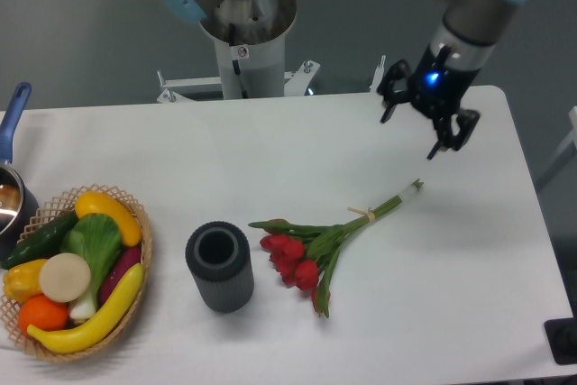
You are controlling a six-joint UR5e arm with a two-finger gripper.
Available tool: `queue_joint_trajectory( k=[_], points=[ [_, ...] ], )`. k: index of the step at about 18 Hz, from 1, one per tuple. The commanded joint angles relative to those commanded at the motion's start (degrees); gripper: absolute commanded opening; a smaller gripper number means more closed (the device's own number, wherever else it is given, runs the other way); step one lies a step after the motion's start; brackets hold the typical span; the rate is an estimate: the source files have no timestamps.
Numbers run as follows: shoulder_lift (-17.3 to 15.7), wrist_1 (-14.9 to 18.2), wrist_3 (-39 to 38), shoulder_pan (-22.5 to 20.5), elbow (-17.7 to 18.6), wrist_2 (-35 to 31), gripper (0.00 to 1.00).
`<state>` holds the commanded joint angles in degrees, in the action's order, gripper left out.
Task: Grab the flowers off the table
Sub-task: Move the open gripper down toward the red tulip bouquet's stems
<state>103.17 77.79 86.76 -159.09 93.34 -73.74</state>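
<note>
You see the end effector (410,133) hanging above the counter (270,151) at about 2 o'clock, its fingers spread apart and holding nothing. The flowers (329,241) lie flat near the counter's middle, red heads toward 7 o'clock, stem ends pointing to 2 o'clock, just below the end effector. A dark cup (219,267) stands just at their 9 o'clock, and a basket (140,250) sits farther that way.

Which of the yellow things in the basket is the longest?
The banana along the basket's front edge. It is long and curved; the yellow pepper and the squash are shorter.
</note>
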Motion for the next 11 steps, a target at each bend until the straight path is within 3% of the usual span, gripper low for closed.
queue_joint_trajectory(
  k=[2,5,11],
  points=[
    [2.02,-4.56,-1.77,1.15,0.52,-0.17,1.00],
    [3.70,-8.17,-2.03,3.09,2.37,-0.35,1.00],
    [7.91,-10.82,-4.50,4.58,2.72,-0.26,1.00]
  ],
)
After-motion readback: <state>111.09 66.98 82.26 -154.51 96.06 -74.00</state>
